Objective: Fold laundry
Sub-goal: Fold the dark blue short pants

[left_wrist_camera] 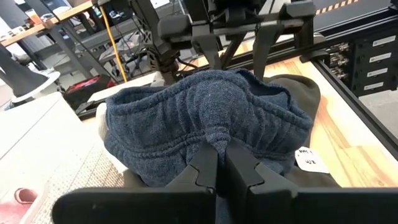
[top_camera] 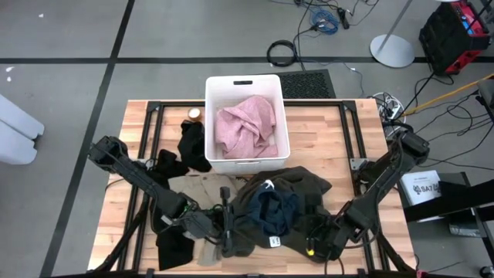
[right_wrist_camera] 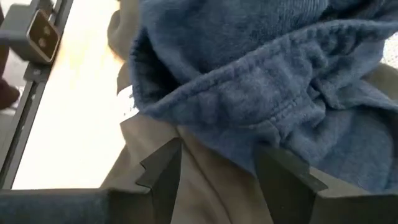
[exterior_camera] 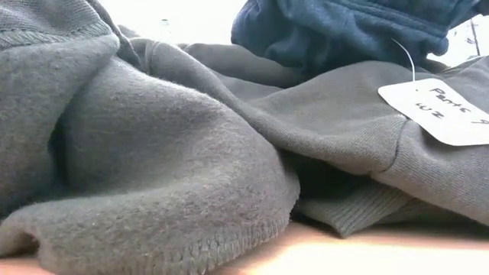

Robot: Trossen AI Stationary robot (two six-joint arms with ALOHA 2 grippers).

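You see the navy garment (top_camera: 276, 212) bunched atop the large olive-grey garment (top_camera: 309, 188) near the table's front centre, a paper tag (exterior_camera: 443, 112) on the grey cloth. Left of these lies the beige garment (top_camera: 202, 188), flattened; black pieces (top_camera: 193, 145) sit farther left. The pink garment (top_camera: 247, 127) lies crumpled at the far centre.

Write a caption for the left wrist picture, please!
Left tool shut, pinching the navy blue garment.

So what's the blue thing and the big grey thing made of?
The navy garment looks like soft knitted fleece: fuzzy, matte, with a gathered ribbed edge. The olive-grey garment looks like thick sweatshirt fleece, with a brushed nap and stitched hem. Probably cotton blend; can't be sure.
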